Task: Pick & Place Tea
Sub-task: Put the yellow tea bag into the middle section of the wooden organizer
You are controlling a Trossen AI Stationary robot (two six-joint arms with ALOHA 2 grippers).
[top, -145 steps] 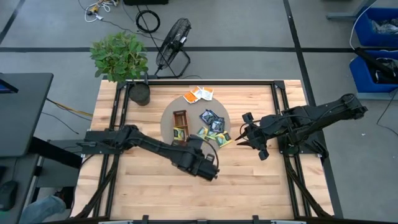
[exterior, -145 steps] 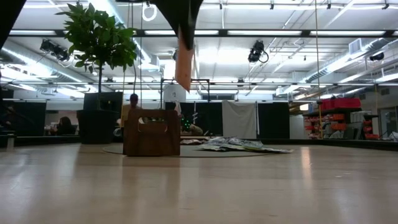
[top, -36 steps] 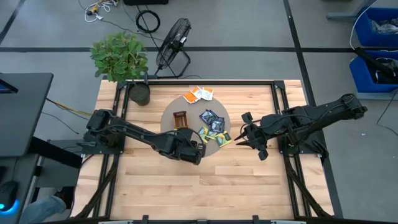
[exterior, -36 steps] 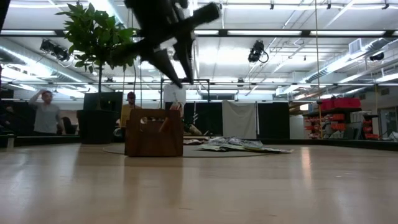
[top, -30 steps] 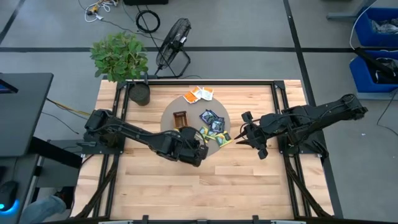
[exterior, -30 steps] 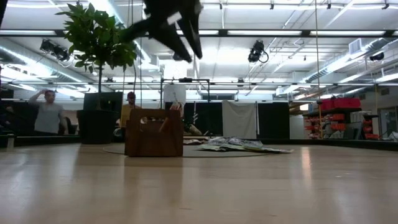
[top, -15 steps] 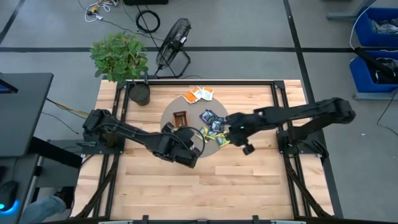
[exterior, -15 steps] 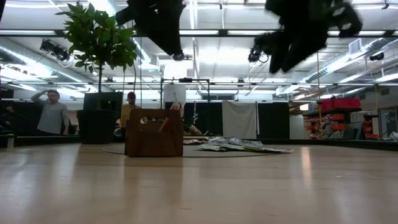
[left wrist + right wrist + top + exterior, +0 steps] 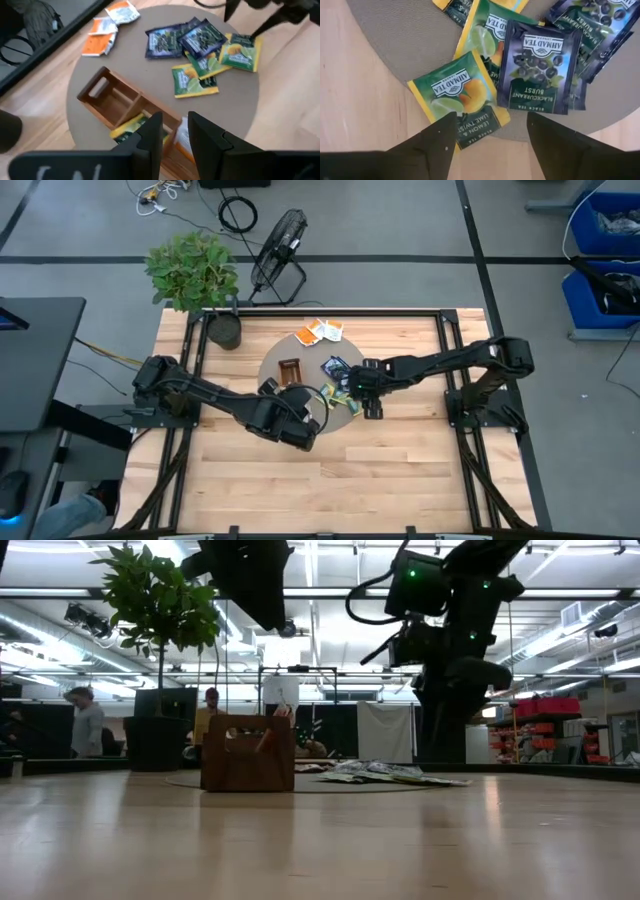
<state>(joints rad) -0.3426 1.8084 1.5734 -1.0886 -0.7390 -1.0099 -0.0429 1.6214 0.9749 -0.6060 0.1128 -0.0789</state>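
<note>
The right pincer [image 9: 487, 137] hangs spread just above the loose pile of tea, its two dark fingers [image 9: 432, 142] straddling the near corner of a lemon-lime sachet [image 9: 457, 105]. Nothing is between them. Just beside that sachet lies a dark blackcurrant sachet [image 9: 537, 75], partly overlapping other sachets behind it. In the high view the right pincer [image 9: 358, 385] is over the right edge of the round grey mat [image 9: 270, 372], where the blue and yellow-green sachets [image 9: 340, 375] cluster; three orange-and-white ones [image 9: 318, 332] lie apart at the mat's far rim.

The left pincer [image 9: 175, 132] waits on the other side of the mat, over the near end of the wooden tray [image 9: 115, 107]. Its fingers stand a narrow gap apart and hold nothing. The tray already carries a yellow-green sachet [image 9: 131, 125] in a near compartment, and what looks like an orange one beside it; the far compartment is bare.

The step in hand looks like the right arm's reach for another sachet, most likely the lemon-lime one. Next it must drop to the mat and close on an edge; as the sachet lies flat, the fingers will need to catch a corner or slide it clear of its neighbours. A careless pinch could lift two at once or push the pile about on the tabletop [image 9: 400, 470].
</note>
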